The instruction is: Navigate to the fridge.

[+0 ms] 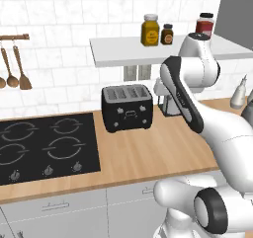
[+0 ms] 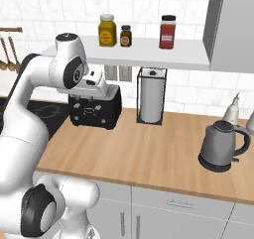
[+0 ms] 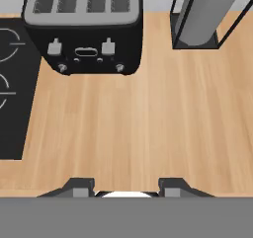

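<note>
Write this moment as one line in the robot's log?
facing: counter | ahead: toaster, paper towel stand | gripper: open, empty

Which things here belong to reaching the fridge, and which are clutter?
Job: none visible; only the gripper, fingers apart, empty.
Clutter: toaster, cooktop, kettle, paper towel roll, three jars, hanging spoons.

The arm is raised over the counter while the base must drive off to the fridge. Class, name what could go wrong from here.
1. The arm reaches out over the counter, its hand just before the toaster. If the base turns now, it might knock the toaster or the paper towel stand.
2. The kettle sits near the counter's front, so a wide swing could catch it.
3. No fridge is in sight, so the base may head the wrong way.
</note>
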You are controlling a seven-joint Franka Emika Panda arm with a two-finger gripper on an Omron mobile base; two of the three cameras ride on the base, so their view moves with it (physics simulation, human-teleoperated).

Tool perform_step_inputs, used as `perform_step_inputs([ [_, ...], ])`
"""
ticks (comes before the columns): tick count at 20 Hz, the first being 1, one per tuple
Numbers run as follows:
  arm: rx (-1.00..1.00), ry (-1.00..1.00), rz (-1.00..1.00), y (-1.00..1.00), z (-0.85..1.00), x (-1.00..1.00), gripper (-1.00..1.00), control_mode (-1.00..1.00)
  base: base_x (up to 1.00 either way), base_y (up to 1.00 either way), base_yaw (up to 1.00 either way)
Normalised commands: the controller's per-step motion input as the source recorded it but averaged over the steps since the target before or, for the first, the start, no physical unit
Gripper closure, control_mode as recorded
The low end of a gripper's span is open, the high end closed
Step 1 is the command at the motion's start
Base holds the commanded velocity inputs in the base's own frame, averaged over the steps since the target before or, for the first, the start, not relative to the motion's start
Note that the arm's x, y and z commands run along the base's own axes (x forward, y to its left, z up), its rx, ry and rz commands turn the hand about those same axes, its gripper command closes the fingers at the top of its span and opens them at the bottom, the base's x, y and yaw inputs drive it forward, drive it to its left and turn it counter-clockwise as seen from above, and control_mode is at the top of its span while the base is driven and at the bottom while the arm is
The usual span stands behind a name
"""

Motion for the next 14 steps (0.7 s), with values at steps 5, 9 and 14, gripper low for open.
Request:
perform_step_inputs([
  [5, 0.00, -0.02, 0.00, 0.00, 0.00, -0.72, -1.00, -1.00, 0.00, 0.00, 0.00],
  [9, 0.00, -0.12, 0.00, 0.00, 0.00, -1.00, -1.00, -1.00, 0.00, 0.00, 0.00],
  [14, 0.00, -0.13, 0.00, 0.00, 0.00, -1.00, -1.00, -1.00, 0.00, 0.00, 0.00],
])
